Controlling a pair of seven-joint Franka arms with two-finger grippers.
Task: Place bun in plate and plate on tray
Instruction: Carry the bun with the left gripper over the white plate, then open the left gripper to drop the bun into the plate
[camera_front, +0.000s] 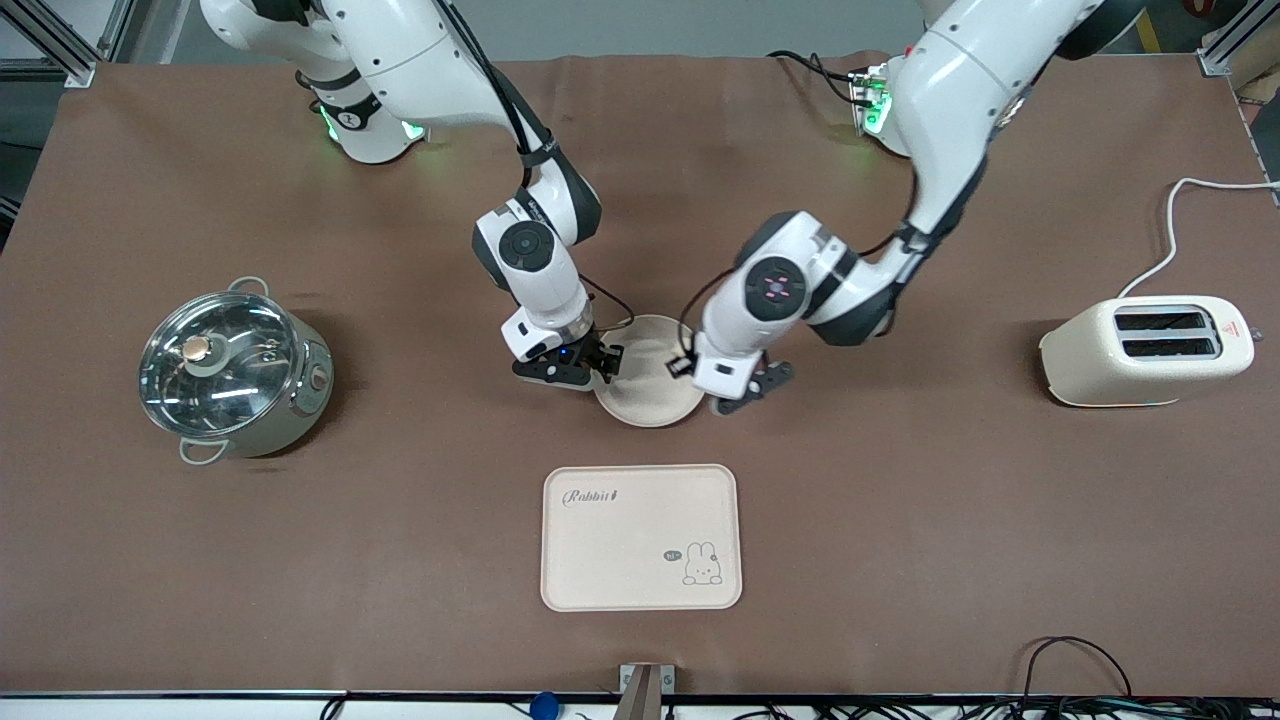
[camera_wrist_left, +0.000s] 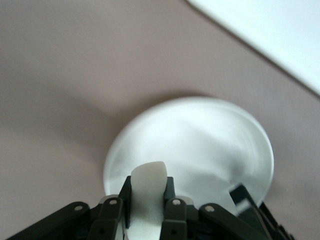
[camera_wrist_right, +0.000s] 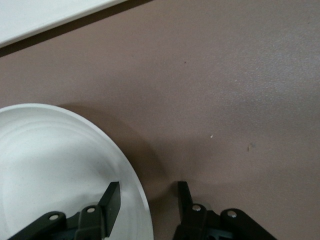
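You can read "Rabbit" in script on the tray (camera_front: 641, 537), at its corner farthest from the camera toward the right arm's end; the small bubble beside its rabbit drawing stays unreadable

Matt brown cloth-like table cover (camera_front: 900, 520). Matt cream plate (camera_front: 655, 385), tray (camera_front: 640, 575) smooth. Pot (camera_front: 235, 375) shiny metal, glass lid. Toaster (camera_front: 1150, 350) glossy cream plastic. Bun (camera_wrist_left: 147, 192) matt, doughy.

The brown-covered counter (camera_front: 900, 560) carries a lidded steel pot (camera_front: 232, 372) toward the right arm's end and a cream toaster (camera_front: 1147, 351) toward the left arm's end. The plate (camera_front: 650, 385) lies between them, with the tray (camera_front: 641, 537) nearer the front camera.
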